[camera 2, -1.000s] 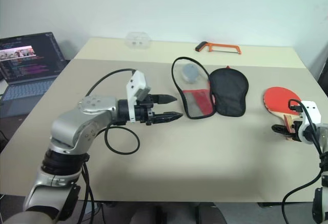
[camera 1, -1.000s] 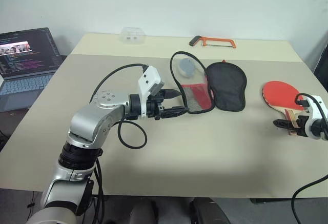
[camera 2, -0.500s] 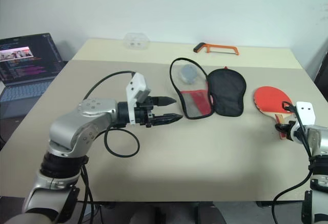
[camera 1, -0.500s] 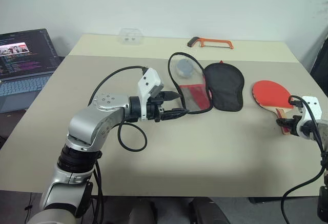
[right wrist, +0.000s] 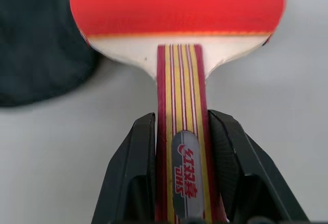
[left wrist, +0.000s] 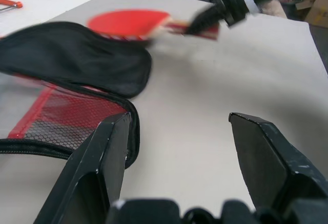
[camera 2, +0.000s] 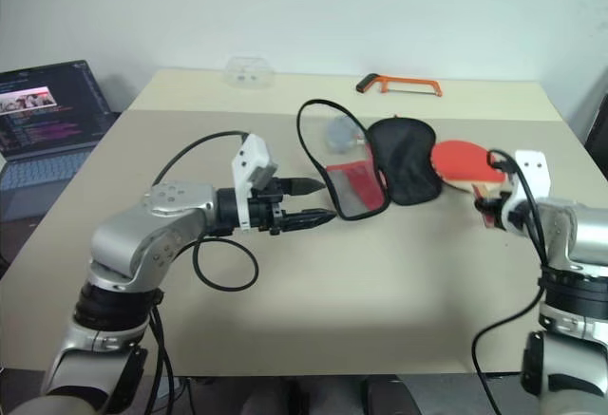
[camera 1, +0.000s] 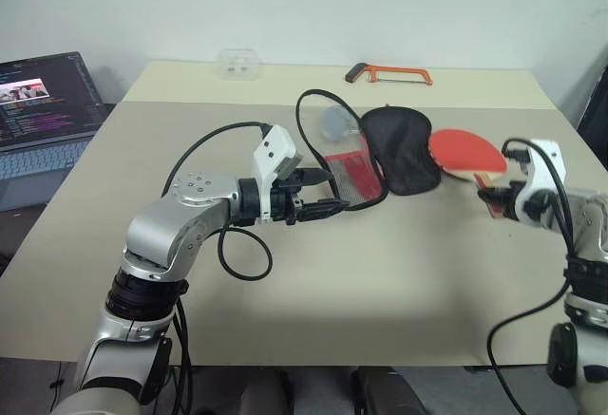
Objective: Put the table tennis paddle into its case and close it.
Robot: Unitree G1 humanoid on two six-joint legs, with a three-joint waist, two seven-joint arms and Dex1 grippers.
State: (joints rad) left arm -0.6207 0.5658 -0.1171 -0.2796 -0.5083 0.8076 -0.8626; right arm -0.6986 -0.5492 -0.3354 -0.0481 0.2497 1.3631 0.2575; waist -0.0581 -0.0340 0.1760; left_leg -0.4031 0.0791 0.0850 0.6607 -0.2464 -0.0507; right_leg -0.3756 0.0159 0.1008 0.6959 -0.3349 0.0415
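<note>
Left eye view: at the right edge of the frame, the right gripper (camera 1: pixel 491 198) clamps the striped handle of the table tennis paddle (camera 1: pixel 465 150), whose red face reaches toward the frame's centre, just beside the black half of the case (camera 1: pixel 397 149). Right wrist view, close up: both black fingers (right wrist: pixel 134 171) press against the sides of the light-wood handle, the red rubber face fills the upper part of the frame, and the dark fabric of the case lies at the upper left. The case lies unzipped and spread in two halves in the upper middle of the left eye frame, on the beige table (camera 1: pixel 380 273): the black half toward the right, the red mesh panel (camera 1: pixel 348 174) toward the left, a loop of black piping arching above it. A grey object (camera 1: pixel 334 122), too small to tell, sits inside that loop. Centre-left in the frame, the left gripper (camera 1: pixel 327 193) points at the red panel with its jaws parted and nothing between them; the left wrist view shows one finger (left wrist: pixel 102 157) just beside the case's piped edge, the other over bare table. A laptop (camera 1: pixel 43 116) stands at the upper left, an orange hacksaw (camera 1: pixel 389 75) and a clear plastic box (camera 1: pixel 238 63) lie along the top of the frame
</note>
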